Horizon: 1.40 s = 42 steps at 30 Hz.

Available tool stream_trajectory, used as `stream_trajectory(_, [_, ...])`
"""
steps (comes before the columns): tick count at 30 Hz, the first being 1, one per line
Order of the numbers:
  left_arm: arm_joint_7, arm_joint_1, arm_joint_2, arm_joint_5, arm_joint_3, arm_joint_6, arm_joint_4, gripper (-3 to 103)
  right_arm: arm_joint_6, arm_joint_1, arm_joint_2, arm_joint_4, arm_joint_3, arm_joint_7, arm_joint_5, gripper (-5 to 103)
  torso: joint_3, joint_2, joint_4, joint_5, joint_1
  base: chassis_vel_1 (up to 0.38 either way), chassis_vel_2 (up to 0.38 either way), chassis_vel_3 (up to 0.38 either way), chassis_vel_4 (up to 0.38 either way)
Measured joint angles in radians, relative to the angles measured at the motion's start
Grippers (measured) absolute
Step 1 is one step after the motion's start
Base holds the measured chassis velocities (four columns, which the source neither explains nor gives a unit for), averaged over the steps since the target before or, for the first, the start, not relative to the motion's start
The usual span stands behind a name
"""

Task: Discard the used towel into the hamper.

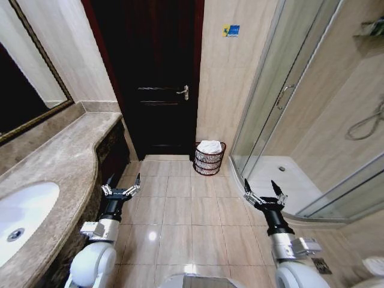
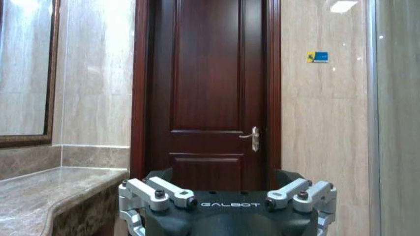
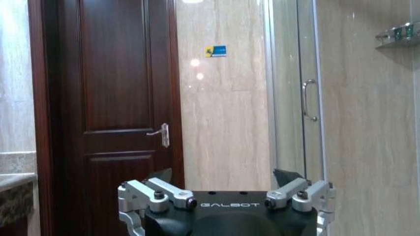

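You see a dark wooden door (image 1: 157, 78) at twelve o'clock, a marble counter (image 1: 57, 162) with sink (image 1: 21, 219) at nine, a glass shower (image 1: 288, 114) at two.

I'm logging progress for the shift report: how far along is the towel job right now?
It looks done: a white towel already lies in the hamper by the dark door. Nothing is in hand: the left pincer and right pincer both hang open and empty over the floor tiles, well short of the hamper. No other towel is visible on the countertop or floor, so nothing appears left.
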Motion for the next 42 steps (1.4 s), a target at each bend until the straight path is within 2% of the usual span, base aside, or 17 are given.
stream_trajectory(42, [0.0,0.0,0.0,0.0,0.0,0.0,0.0,100,0.0,0.0,0.0,0.0,0.0,0.0,0.0,100,0.0,0.0,0.0,0.0,0.0,0.0,0.0,0.0,0.0])
